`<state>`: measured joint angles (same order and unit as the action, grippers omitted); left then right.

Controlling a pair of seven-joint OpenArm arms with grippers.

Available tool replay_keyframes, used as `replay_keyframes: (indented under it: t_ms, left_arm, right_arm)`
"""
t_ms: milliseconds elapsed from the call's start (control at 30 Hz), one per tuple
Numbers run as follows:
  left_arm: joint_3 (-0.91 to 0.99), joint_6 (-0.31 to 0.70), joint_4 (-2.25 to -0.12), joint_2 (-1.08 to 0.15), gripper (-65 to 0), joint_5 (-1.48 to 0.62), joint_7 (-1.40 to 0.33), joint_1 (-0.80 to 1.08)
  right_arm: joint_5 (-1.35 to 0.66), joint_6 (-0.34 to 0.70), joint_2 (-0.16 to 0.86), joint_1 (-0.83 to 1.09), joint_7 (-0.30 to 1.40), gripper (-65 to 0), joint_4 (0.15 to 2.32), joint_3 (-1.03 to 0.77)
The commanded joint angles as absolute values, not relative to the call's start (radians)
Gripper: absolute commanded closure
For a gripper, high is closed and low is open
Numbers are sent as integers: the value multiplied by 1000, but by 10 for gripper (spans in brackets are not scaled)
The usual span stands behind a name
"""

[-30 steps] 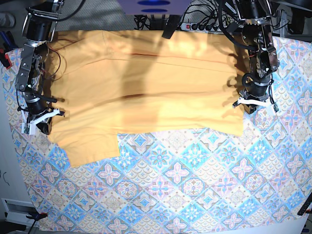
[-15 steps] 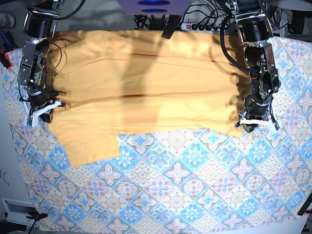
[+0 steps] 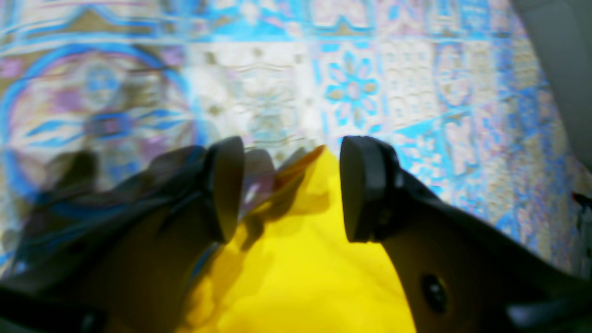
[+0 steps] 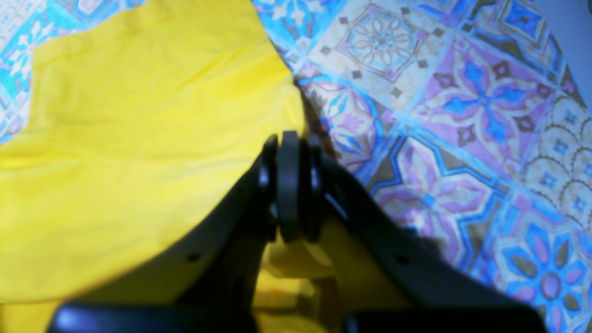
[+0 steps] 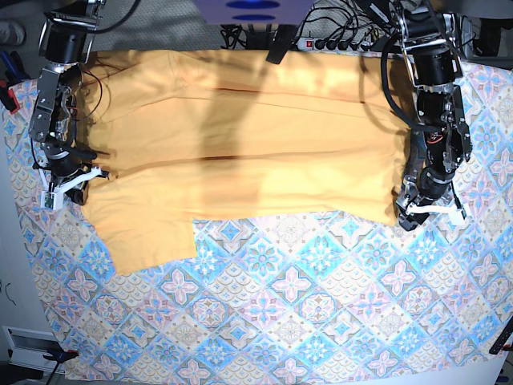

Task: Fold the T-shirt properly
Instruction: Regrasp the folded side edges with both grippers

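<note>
The yellow-orange T-shirt (image 5: 240,144) lies spread across the far half of the table, with one sleeve sticking out at the near left. In the base view my left gripper (image 5: 433,210) stands at the shirt's near right corner. The left wrist view shows that gripper (image 3: 289,189) open, with the T-shirt's (image 3: 296,277) pointed corner lying loose between the two pads, gripped by neither. At the shirt's left edge is my right gripper (image 5: 74,183). Seen from the right wrist, its jaws (image 4: 289,138) are shut on the hem of the T-shirt (image 4: 138,138).
A blue-and-pink tile-patterned cloth (image 5: 304,305) covers the table under the shirt and reaches the near edge. A power strip with cables (image 5: 337,40) lies behind the shirt. Both arms stand over the shirt's side edges.
My left gripper came toward the near side and opened around the shirt's right corner, which stayed about where it was. My right gripper shifted slightly back and stayed shut.
</note>
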<state>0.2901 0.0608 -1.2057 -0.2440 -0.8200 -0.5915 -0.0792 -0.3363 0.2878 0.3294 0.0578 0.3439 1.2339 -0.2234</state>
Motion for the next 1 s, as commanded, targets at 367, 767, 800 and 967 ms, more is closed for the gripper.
replay_keyframes:
  t_ms: [367,767,800,967]
  left_arm:
    - [183,76,-1139,-252,-333,-828,-570,-179]
    - [179,76,-1082,-232,-332,-831,-567,-176]
    - [180,76,-1086,-232,-332,-831,-567,-174]
    - [228,76,-1145,-234,-332,-831,-567,-148]
  right_arm:
    - [-341,289,346,47,318,-2,1253,-229]
    - [-341,289,346,47,318,-2,1257,-231]
    - [-341,289,346,47,318,-2,1257,-229]
    - [-341,289,346,47,318,-2,1254,-229]
